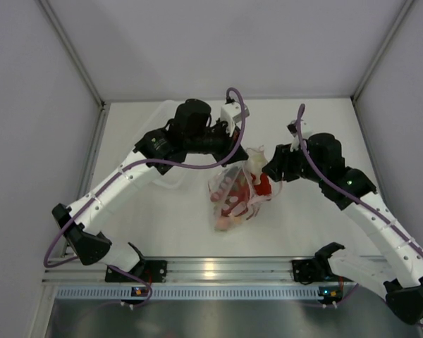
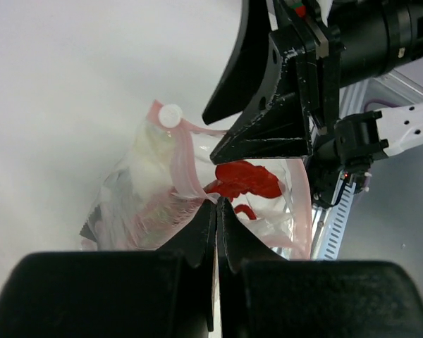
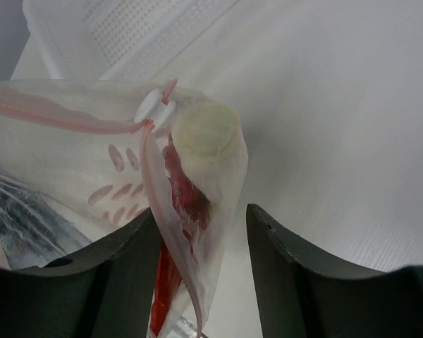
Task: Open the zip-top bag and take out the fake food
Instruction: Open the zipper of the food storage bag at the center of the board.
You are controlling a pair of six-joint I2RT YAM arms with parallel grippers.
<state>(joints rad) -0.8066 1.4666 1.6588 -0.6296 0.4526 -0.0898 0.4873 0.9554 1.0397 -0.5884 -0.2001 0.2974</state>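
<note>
The left gripper [image 2: 217,204] has its black jaws pressed tight together on the film of the clear, pink-dotted zip-top bag [image 2: 148,204]. The right gripper [image 3: 201,211] stands half-spread, with the bag's pink zip edge between its jaws. Inside show a red plastic lobster [image 2: 243,179] and a pale round piece [image 3: 204,130]. The bag is mid-way across the white table [image 1: 162,218], between both grippers.

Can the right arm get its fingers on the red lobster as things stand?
Probably. The right fingers straddle the rim of the zip-top bag's open mouth, so no film lies between one of them and the red lobster. They could likely reach it through the open mouth.
</note>
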